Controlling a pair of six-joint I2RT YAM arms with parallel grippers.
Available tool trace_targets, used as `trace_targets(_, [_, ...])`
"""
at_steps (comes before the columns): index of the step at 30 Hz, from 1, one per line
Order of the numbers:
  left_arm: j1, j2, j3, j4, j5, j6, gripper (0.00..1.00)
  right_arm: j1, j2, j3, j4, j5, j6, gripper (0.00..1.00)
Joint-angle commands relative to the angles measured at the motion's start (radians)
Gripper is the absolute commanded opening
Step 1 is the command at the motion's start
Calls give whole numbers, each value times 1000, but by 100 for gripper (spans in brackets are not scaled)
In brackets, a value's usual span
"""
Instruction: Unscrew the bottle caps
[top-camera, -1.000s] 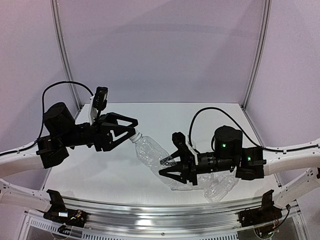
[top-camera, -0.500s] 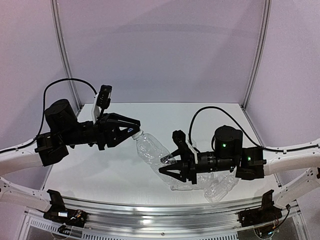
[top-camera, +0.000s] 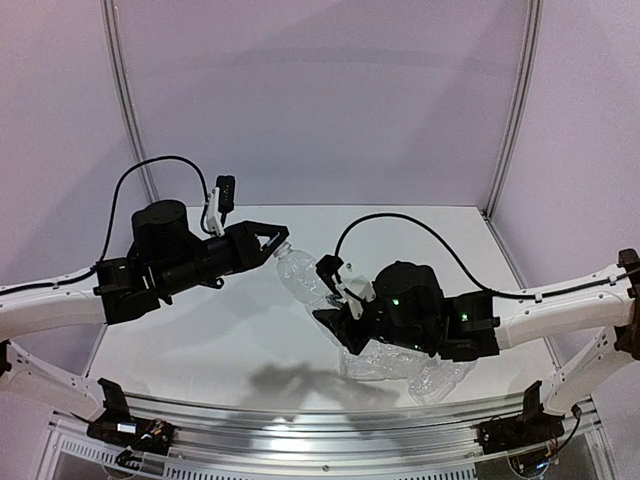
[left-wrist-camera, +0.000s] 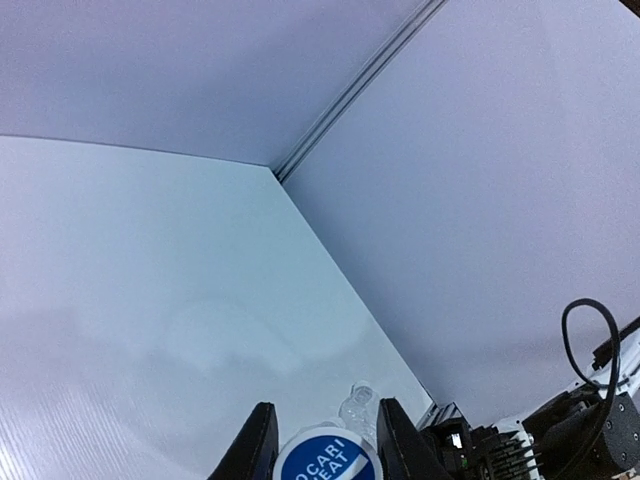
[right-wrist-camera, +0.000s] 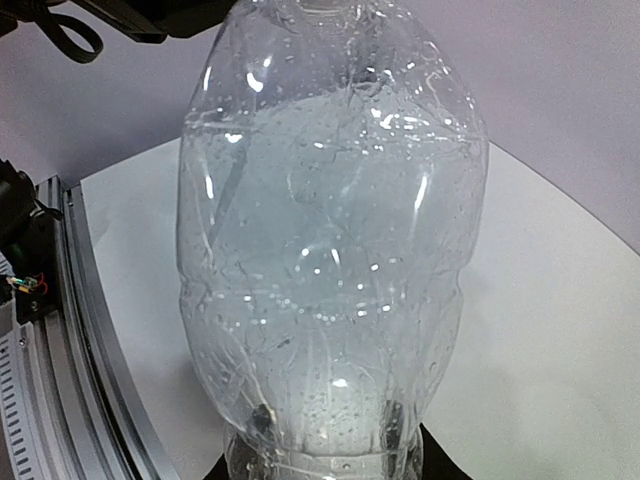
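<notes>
**Bottle held aloft between both claws**

Top: the bottle (top-camera: 298, 280) is above the tabletop (top-camera: 200, 345). The right claw (top-camera: 338, 318) clamps its body at 5 o'clock, and the left claw (top-camera: 270, 240) is at its 10 o'clock end. Spare bottles (top-camera: 440, 378) lie at 4 o'clock.

Left wrist: the bottle cap (left-wrist-camera: 327, 460) is pinched between the fingers (left-wrist-camera: 258, 448).

Right wrist: the bottle fills the view.

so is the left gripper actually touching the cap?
Touching. Left wrist view: the cap sits wedged between both fingers of the left gripper, no gap either side. The right gripper holds the bottle.
</notes>
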Motion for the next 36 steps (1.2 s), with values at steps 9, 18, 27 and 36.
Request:
trace_targets(9, [-3, -67, -29, -19, 60, 97, 74, -10, -47, -18, -21, -92, 10, 0])
trace_targets(18, [67, -205, -1, -116, 410, 298, 98, -9, -121, -84, 93, -512, -12, 0])
trace_targets(27, [0, -219, 8, -48, 634, 340, 79, -9, -155, -112, 147, -705, -1, 0])
trace_targets(36, [-28, -230, 21, -75, 618, 363, 69, -9, -199, -144, 169, -658, 0, 0])
